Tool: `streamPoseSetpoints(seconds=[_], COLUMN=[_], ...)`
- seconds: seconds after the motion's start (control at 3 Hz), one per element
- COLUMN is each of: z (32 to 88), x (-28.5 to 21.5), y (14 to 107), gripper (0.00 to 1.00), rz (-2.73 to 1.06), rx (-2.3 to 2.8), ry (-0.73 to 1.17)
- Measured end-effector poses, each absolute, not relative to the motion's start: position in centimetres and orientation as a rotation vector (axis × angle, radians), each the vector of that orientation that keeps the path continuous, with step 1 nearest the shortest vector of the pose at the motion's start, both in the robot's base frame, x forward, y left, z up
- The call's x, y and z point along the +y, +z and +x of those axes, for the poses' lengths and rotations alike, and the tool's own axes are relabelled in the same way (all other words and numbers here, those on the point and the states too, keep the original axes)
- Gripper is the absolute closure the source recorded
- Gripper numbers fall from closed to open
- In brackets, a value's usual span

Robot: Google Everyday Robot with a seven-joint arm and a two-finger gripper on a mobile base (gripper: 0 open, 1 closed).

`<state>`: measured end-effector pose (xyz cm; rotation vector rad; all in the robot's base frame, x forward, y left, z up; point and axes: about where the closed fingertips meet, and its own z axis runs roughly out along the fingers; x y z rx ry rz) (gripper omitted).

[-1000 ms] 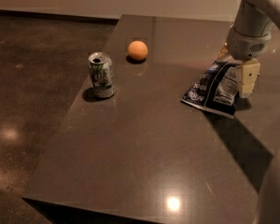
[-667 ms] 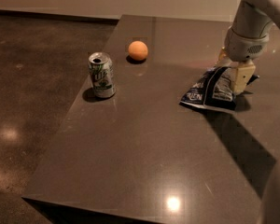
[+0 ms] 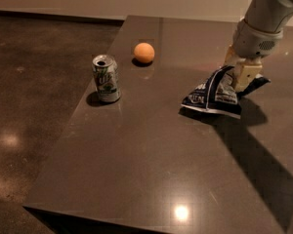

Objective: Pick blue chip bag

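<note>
On the left side of the counter (image 3: 151,150) you see a green-and-silver soda can (image 3: 106,78); it stands upright near the left edge and its top is opened. A little to the right and further back, an orange ball (image 3: 144,52) lies on the counter, apart from the can. Going further right, you find the blue chip bag (image 3: 216,93). It is crumpled and tilted: its left lower edge is at the counter surface, its right upper end is raised. At this raised end you see the gripper (image 3: 238,79), which comes down from the arm (image 3: 263,21) in the upper right corner. Its two beige fingers (image 3: 247,74) are pinching the upper end of the bag between them.
</note>
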<state>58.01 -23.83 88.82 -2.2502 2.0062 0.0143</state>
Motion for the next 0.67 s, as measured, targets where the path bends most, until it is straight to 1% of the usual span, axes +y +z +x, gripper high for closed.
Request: streamPoseSetpoints(seconds=[0.33, 0.67], z=[57.2, 56.8], x=[-21.7, -19.9], y=[91.1, 93.4], gripper=[1.00, 1.00], rz=[-2.197, -2.164], rx=[1.971, 1.929], ry=[0.063, 0.089])
